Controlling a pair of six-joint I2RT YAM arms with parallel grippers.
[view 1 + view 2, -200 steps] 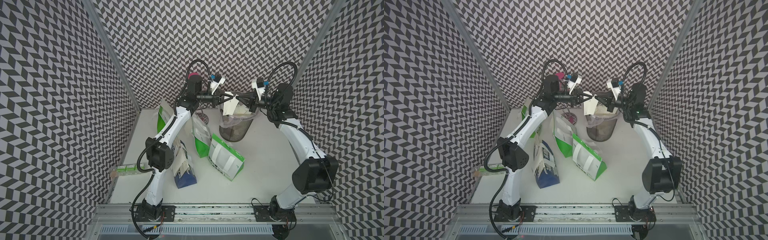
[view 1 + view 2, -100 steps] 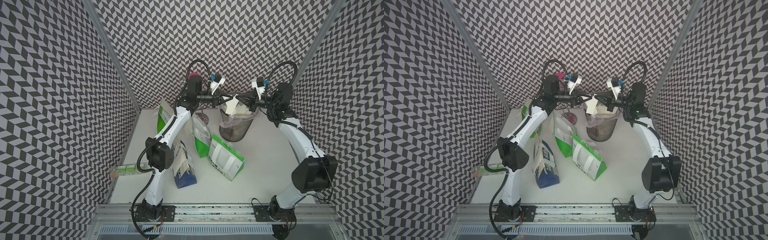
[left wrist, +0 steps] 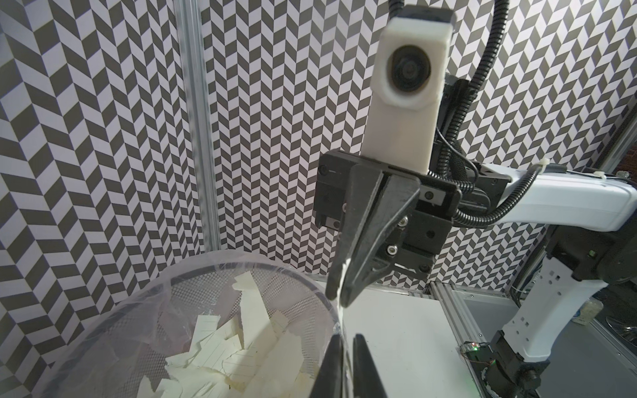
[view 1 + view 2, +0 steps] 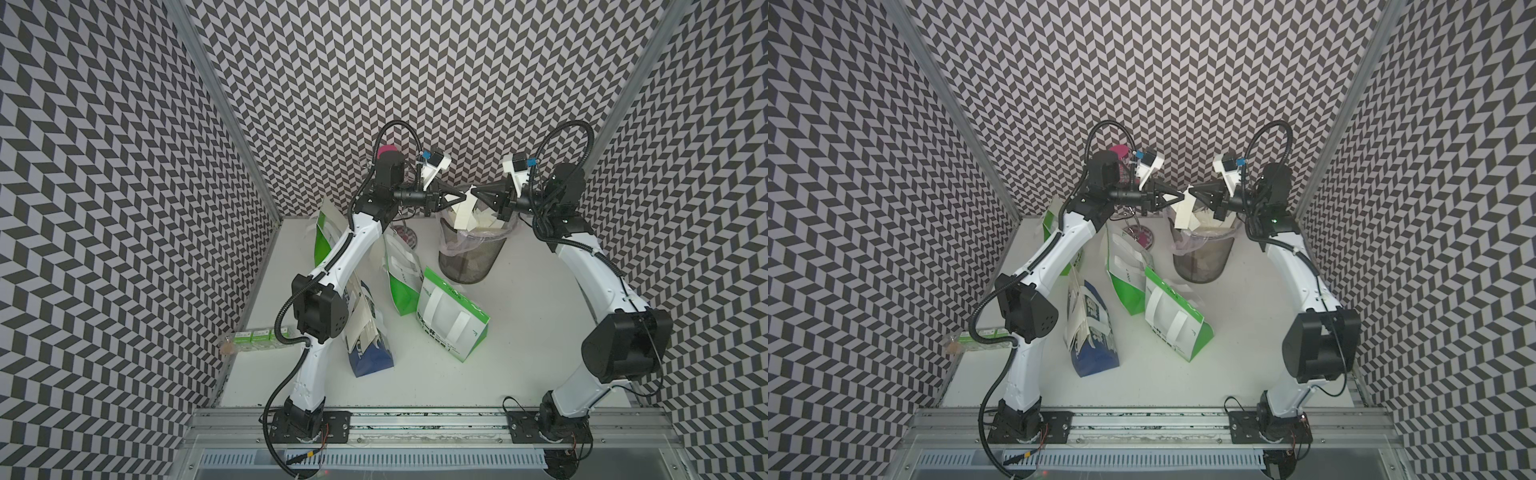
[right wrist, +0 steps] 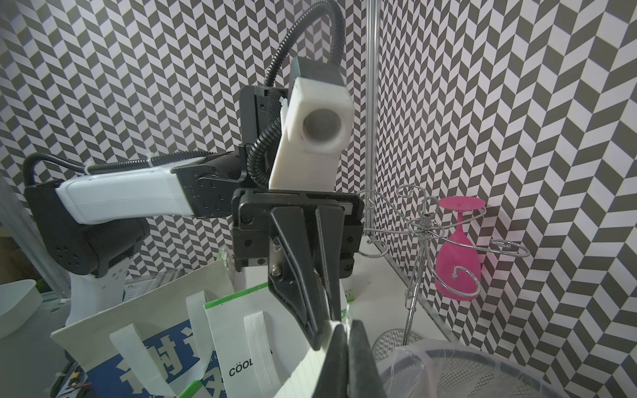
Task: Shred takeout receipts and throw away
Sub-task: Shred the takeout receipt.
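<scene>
Above the black wire-mesh wastebasket (image 4: 469, 257), a cream paper receipt (image 4: 463, 214) is hung long-axis-down from the clamped right claw (image 4: 476, 193); whether it is gripped by the left claw (image 4: 460, 195) cannot be told.

Left claw (image 4: 456, 196) and right claw (image 4: 478, 193) meet almost tip to tip above the mesh bin (image 4: 469, 257), near the tabletop's (image 4: 540, 353) far edge. A cream receipt strip (image 4: 465, 212) dangles between them into the bin's mouth, over torn pieces (image 4: 488, 220). Left claw's grip? Hard to call from here.
</scene>
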